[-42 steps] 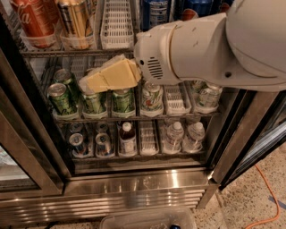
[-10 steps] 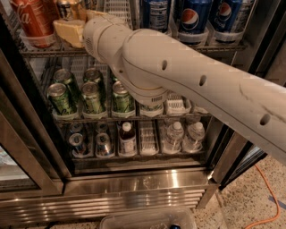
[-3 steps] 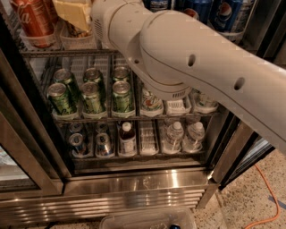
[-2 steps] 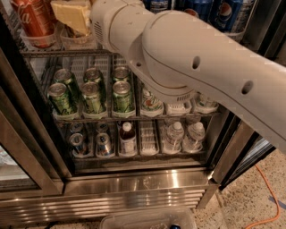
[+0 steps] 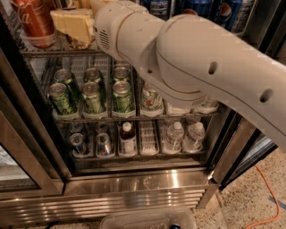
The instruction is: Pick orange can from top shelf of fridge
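Observation:
My gripper (image 5: 73,24), pale yellow, is at the top left of the camera view, inside the fridge (image 5: 134,188) at the top shelf (image 5: 53,53). It sits right over the orange can (image 5: 82,43), which is almost wholly hidden behind it; only a golden sliver near its base shows. The red-orange can with white script (image 5: 33,20) stands just left of the gripper. My thick white arm (image 5: 192,58) crosses from the right and covers much of the top shelf.
Blue Pepsi cans (image 5: 228,13) stand on the top shelf to the right. Green cans (image 5: 91,96) fill the middle rack; small cans, a bottle (image 5: 127,136) and water bottles (image 5: 174,134) sit below. The door frame (image 5: 27,134) is at left. An orange cable (image 5: 268,201) lies on the floor.
My arm rose from the middle rack to the top shelf. Over the last second the gripper drew back a little, pulling the orange can out of its lane.

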### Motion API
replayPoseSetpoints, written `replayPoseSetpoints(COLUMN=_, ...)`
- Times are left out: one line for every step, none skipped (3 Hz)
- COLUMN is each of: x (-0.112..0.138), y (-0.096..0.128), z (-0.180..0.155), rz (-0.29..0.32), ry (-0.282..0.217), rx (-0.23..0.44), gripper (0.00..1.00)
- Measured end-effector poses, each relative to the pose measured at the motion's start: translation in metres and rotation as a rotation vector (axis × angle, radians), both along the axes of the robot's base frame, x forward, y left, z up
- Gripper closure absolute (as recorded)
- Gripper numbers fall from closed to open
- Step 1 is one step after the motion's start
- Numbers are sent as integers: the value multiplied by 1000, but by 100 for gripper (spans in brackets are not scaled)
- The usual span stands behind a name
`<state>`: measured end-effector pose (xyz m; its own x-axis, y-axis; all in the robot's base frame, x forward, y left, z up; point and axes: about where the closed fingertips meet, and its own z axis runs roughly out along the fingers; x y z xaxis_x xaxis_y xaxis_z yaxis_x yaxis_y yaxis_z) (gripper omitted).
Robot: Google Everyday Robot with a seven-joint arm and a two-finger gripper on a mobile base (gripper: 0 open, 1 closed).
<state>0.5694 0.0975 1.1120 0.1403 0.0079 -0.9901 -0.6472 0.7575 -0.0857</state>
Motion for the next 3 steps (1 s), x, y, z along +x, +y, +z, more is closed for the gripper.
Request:
replayPoseSetpoints(x=-7, y=-2, z=-4, rz=76, ry=5, rx=36, gripper=100)
replayPoseSetpoints(x=-17, y=-1, z=-10, rz=181, ry=-2, rx=70, gripper=100)
replayPoseSetpoints(x=-26, y=0, z=-16, rz=268, ry=-6, rx=82, gripper=100)
